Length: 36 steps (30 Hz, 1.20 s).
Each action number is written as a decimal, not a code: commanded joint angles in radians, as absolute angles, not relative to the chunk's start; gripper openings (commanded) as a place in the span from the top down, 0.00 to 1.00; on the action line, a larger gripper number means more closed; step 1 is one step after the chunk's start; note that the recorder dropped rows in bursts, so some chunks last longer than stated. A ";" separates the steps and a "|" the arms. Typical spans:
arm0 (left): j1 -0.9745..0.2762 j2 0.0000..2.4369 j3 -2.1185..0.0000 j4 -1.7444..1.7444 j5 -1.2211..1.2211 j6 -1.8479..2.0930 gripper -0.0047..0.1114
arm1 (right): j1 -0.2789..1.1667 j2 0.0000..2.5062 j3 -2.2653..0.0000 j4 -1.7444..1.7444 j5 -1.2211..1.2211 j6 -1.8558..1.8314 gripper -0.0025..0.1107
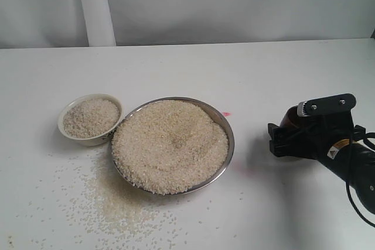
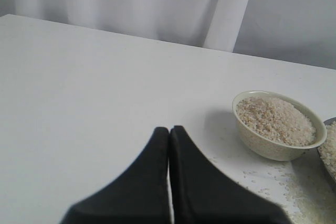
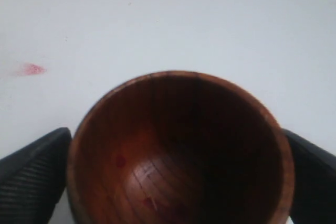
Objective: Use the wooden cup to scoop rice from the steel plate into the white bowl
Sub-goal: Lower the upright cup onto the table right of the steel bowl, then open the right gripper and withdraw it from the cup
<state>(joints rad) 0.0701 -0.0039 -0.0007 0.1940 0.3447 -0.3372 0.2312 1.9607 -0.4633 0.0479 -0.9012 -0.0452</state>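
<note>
The steel plate [image 1: 231, 144] is sitting in the middle of the white counter [image 1: 187, 68]. It is holding a big heap of rice [image 1: 170, 144]. The white bowl [image 1: 82, 139] is sitting just beside the plate on its left, touching its rim or almost touching it. The bowl is holding rice up to near the top. More loose grains [image 1: 117, 203] are lying on the counter in front of the bowl and the plate.

The wooden cup [image 3: 181, 150] is sitting far to the right of the plate, well apart from it. The right claw [image 3: 176, 177] is reaching around the cup, with one black finger [image 3: 37, 174] on each side. I cannot tell if the fingers are squeezing the cup or only sitting beside it.

The left claw [image 2: 169, 145] is hanging over bare counter near the bowl. Its two fingers are pressing together and holding nothing.

A small pink mark [image 1: 227, 113] is showing on the counter by the plate's far right rim.
</note>
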 commanded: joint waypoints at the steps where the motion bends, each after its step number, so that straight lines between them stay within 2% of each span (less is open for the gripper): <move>1: 0.066 0.000 0.000 0.197 0.338 -0.339 0.96 | 0.225 1.962 -0.462 0.051 -0.915 -0.053 0.17; 10: 0.066 0.000 0.000 0.197 0.338 -0.339 0.96 | 0.232 1.856 -0.462 0.038 -0.879 -0.053 0.17; 17: 0.066 0.000 0.000 0.197 0.338 -0.339 0.96 | 0.232 1.696 -0.462 0.038 -0.720 -0.053 0.19; 19: 0.066 0.000 0.000 0.197 0.338 -0.339 0.96 | 0.232 1.661 -0.462 0.038 -0.714 -0.053 0.32; 21: 0.066 0.000 0.000 0.197 0.338 -0.339 0.96 | 0.232 1.625 -0.462 0.038 -0.714 -0.053 0.57; 22: 0.066 0.000 0.000 0.197 0.338 -0.339 0.96 | 0.232 1.607 -0.462 0.028 -0.714 -0.053 0.77; 23: 0.066 0.000 0.000 0.197 0.338 -0.339 0.96 | 0.232 1.600 -0.462 0.026 -0.714 -0.053 0.85; 24: 0.066 0.000 0.000 0.197 0.338 -0.339 0.96 | 0.232 1.587 -0.462 0.021 -0.714 -0.053 0.98; 36: 0.066 0.000 0.000 0.197 0.338 -0.339 0.96 | 0.232 1.407 -0.462 -0.014 -0.717 -0.050 0.98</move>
<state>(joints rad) 0.0701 -0.0039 -0.0007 0.1940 0.3447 -0.3372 0.2312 1.4448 -0.4616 -0.0066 -0.7116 -0.0488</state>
